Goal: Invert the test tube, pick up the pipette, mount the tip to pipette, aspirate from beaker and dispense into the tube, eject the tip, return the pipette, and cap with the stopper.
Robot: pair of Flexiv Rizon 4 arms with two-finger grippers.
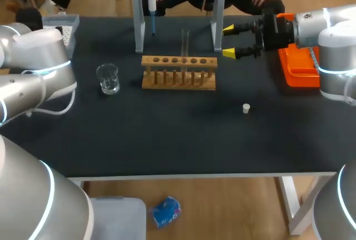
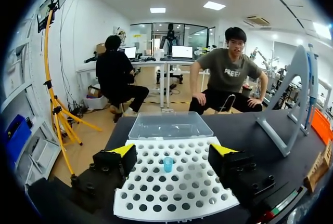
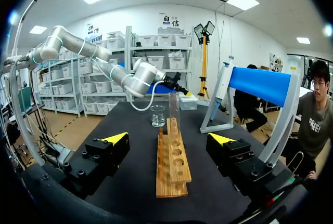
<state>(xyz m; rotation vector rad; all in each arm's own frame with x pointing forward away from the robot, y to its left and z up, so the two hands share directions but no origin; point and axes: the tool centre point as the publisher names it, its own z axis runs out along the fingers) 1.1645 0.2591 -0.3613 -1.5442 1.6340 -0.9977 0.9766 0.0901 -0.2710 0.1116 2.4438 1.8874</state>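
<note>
Since the test tube [image 1: 184, 42] stands upright in the rack [image 1: 178, 78], just ahead of the wide-open right hand [image 1: 228, 40], that arm is the nearer one.

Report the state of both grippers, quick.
Left gripper: jaws open, holding nothing, over the tip rack.
Right gripper: jaws open, holding nothing, facing the test tube rack.

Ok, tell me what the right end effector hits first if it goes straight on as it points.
The right end effector most likely meets the wooden rack, whose near end lies straight ahead. If it rides higher, the test tube standing in the rack comes first; height is unclear.
</note>
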